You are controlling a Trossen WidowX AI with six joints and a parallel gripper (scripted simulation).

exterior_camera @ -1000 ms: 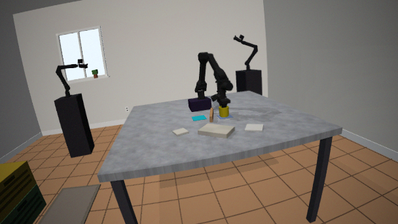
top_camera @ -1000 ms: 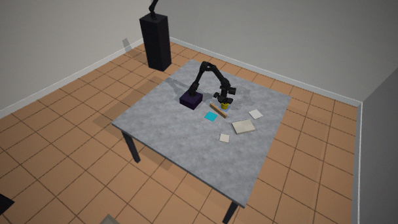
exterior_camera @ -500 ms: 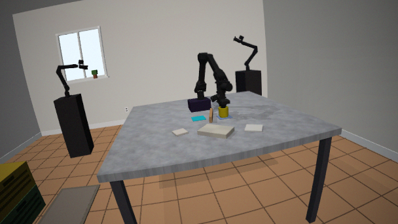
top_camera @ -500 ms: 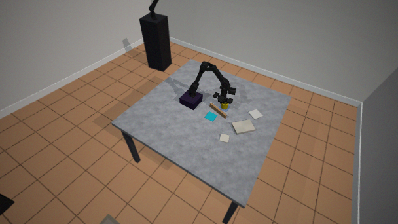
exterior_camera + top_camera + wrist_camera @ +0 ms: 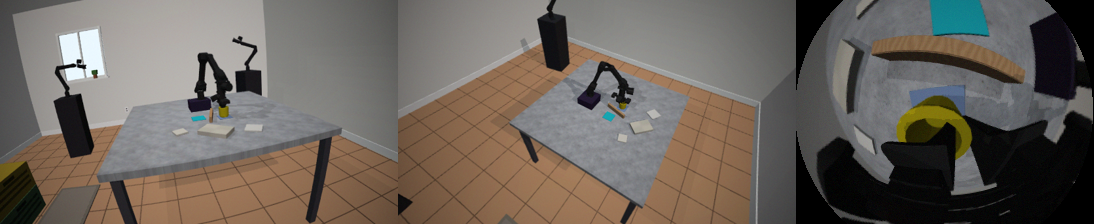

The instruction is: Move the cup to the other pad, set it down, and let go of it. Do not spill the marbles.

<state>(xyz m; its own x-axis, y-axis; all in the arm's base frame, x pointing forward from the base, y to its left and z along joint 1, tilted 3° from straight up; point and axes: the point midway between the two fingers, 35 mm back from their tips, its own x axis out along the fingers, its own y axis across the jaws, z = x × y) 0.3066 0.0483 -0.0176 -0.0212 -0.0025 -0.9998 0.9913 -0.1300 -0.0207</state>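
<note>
Yellow cup [image 5: 933,129] stands on the pale blue pad [image 5: 937,98] on the grey bench [image 5: 262,137]. The gripper [image 5: 944,163] is over it, and its fingers are closed on the cup's rim. A wooden bar [image 5: 948,54] lies between this pad and the teal pad [image 5: 958,16]. Marbles inside the cup cannot be seen.

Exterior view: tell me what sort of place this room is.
Probably a robot test room, not a home: a grey table carries the arm whose hand grips a yellow cup, two black pedestals hold camera arms, and the tiled floor is mostly bare.
</note>
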